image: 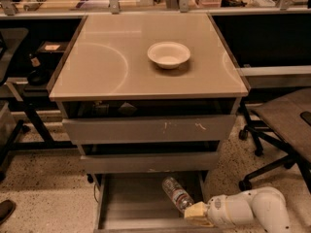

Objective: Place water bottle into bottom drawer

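Low over the right half of the open bottom drawer (131, 203), lying aslant: water bottle (176, 194), upper end toward the two shut drawers above, lower end right against the gripper (197, 211), itself reaching in from the lower right corner. Jaws clamped on that end. Resting on the grey floor or held just above it: cannot tell. Looks small, clear, ribbed and thin-walled, so probably light and quick to buckle under a hard squeeze. Smooth, round plastic; likely to slip in a loose hold and to roll on flat metal once let go. Best taken across the ribbed body near the pale label band, for purchase on the ridges and stiffer walls, rather than at a tapering end. Calls for modest pressure only. Probably safe from breaking in a short drop, judging by the material. White bowl (168, 54) up on the cabinet top, well apart, of no concern.
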`<state>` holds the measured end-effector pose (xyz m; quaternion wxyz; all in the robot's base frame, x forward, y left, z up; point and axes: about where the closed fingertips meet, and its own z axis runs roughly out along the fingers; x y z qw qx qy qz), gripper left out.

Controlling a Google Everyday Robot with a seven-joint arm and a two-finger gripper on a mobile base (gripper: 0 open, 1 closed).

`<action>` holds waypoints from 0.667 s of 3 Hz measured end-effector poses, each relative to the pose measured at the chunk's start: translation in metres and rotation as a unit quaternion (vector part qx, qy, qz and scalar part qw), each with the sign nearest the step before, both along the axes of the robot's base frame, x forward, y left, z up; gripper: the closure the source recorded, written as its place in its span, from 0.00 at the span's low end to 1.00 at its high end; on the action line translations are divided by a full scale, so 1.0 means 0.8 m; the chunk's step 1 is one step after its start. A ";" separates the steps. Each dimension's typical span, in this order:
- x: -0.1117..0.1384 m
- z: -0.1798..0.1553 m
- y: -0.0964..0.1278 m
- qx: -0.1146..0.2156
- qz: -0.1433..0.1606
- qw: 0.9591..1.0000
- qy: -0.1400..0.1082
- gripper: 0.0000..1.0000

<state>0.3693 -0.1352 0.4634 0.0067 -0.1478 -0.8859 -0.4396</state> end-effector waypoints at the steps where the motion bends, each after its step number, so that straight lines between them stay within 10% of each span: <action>1: 0.001 -0.031 0.011 0.015 0.004 1.000 0.021 1.00; 2: 0.001 -0.032 0.011 0.015 0.004 1.000 0.022 1.00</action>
